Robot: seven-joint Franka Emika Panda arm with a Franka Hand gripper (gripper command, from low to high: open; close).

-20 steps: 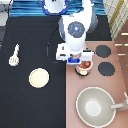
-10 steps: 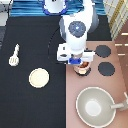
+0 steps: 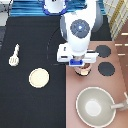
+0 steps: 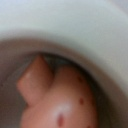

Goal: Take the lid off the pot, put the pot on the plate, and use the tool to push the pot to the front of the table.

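The pot [image 3: 84,70] sits on the brown stove panel [image 3: 97,100], just at its left edge in the exterior view, and its front side and some of its contents show beneath the robot's hand. The end effector [image 3: 80,62] hangs directly over it, low and apparently touching or nearly so; whether it is spread or pinching something cannot be told. The lid is off, so the pot's contents can be seen. The wrist view shows only a pale curved rim [image 4: 75,30] and a pinkish, red-flecked shape [image 4: 60,100] from very close by.

The plate [image 3: 39,77] lies bare on the black counter [image 3: 30,107], well left of the pot, so the pot has not been moved onto it. The tool [image 3: 14,55] rests farther left, untouched. The large grey sink [image 3: 95,106] stands below the pot, beside two burners [image 3: 103,51].
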